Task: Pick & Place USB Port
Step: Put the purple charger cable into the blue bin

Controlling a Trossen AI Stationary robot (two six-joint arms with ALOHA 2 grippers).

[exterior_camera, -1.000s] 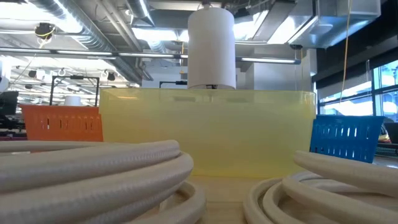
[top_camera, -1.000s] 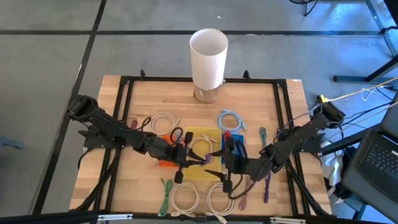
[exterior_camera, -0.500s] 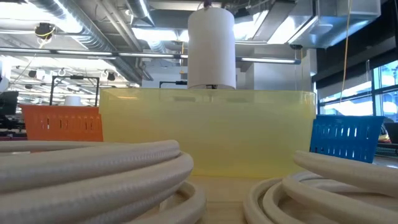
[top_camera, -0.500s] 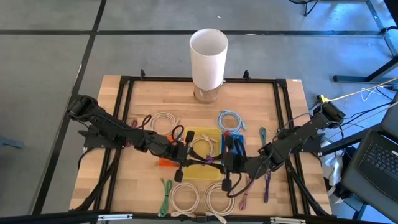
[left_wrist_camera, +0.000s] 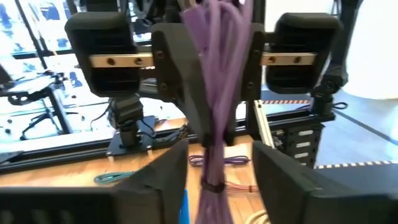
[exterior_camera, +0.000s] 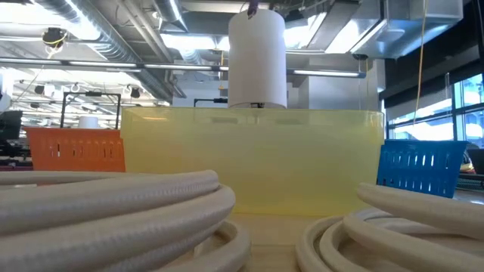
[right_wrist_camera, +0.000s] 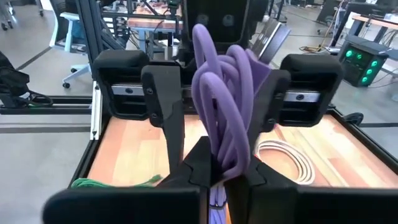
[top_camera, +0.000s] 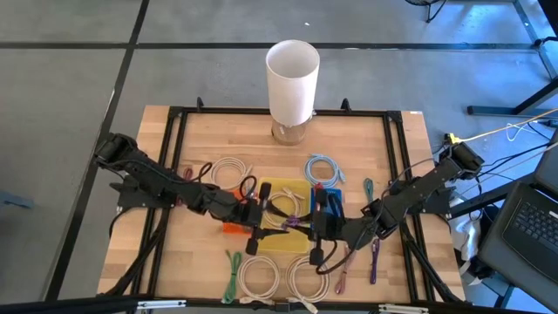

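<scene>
Purple cable (right_wrist_camera: 227,124) hangs between both hands over the yellow bin (top_camera: 288,240): right hand (top_camera: 312,228) at 3 o'clock clamps it, left hand (top_camera: 261,220) at 9 spread apart

Grey floor (top_camera: 70,70) with dark seam lines around wooden table (top_camera: 218,131). Ceiling ducts (exterior_camera: 98,30), strip lights overhead. Windows (exterior_camera: 465,106) at room's right. Laptop (top_camera: 527,222) beyond table's right edge.

I see white cable coils (exterior_camera: 113,200) up close, a yellow bin (exterior_camera: 253,162) behind, orange (exterior_camera: 76,151) and blue (exterior_camera: 420,166) baskets flanking, white cylinder (exterior_camera: 257,57) beyond
</scene>
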